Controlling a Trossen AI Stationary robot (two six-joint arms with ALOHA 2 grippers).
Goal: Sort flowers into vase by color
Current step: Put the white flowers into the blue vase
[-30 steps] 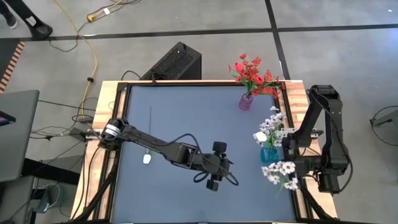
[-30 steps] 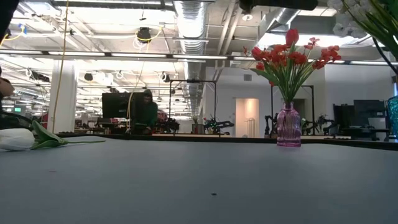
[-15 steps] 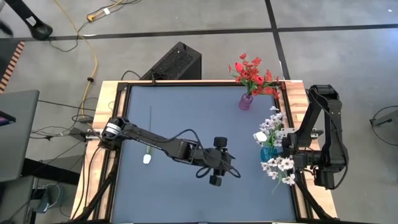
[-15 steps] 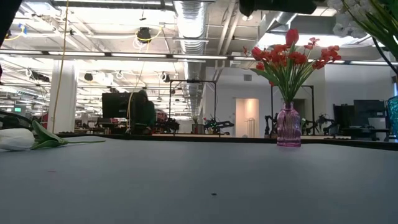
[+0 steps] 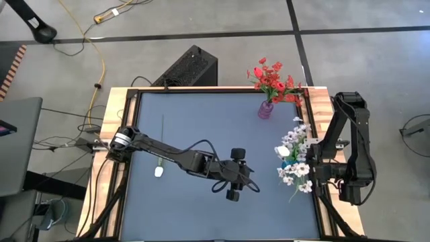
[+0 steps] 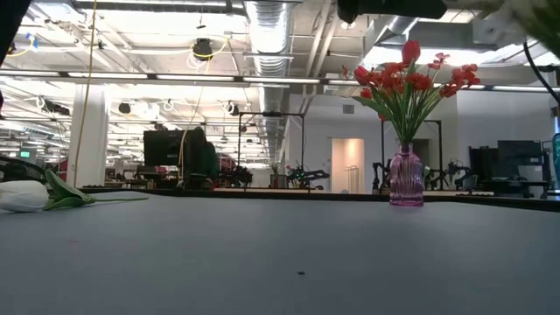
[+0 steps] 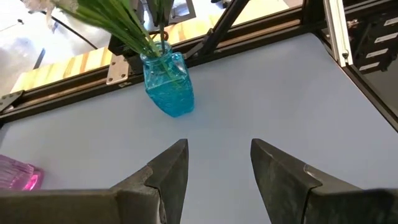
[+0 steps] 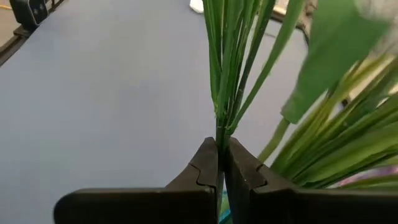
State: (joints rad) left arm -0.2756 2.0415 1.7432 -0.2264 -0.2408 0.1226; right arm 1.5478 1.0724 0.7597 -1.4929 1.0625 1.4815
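Observation:
My right gripper (image 8: 222, 152) is at the table's right edge, shut on a white blossom spray (image 5: 295, 173) beside the blue vase (image 7: 169, 84), which holds white flowers (image 5: 293, 136). A purple vase (image 5: 266, 110) at the far right holds red flowers (image 5: 272, 79). One white tulip (image 5: 159, 171) lies flat on the table's left side, its stem (image 5: 162, 134) running toward the far edge. My left gripper (image 5: 232, 176) hangs open over the table's middle, facing the blue vase, with nothing between its fingers. My right gripper pinches the spray's thin green stem (image 8: 221, 132) between its two fingers. The stems fan out beyond the fingertips, away from the gripper. The spray is lifted clear of the table, with its blossoms (image 5: 295, 173) close to the blue vase. What lies below the fingers is hidden.
The blue mat (image 5: 201, 128) is bare between the tulip and the vases. A wooden and metal frame (image 5: 201, 88) borders the table. In the low view the purple vase (image 6: 406, 178) stands at the back right and the tulip's head (image 6: 22, 196) at the far left.
My right gripper has turned at the wrist, and the white spray has swung toward the far edge, closer to the blue vase. The spray's blossoms now sit right against the vase's flowers instead of nearer the front edge.

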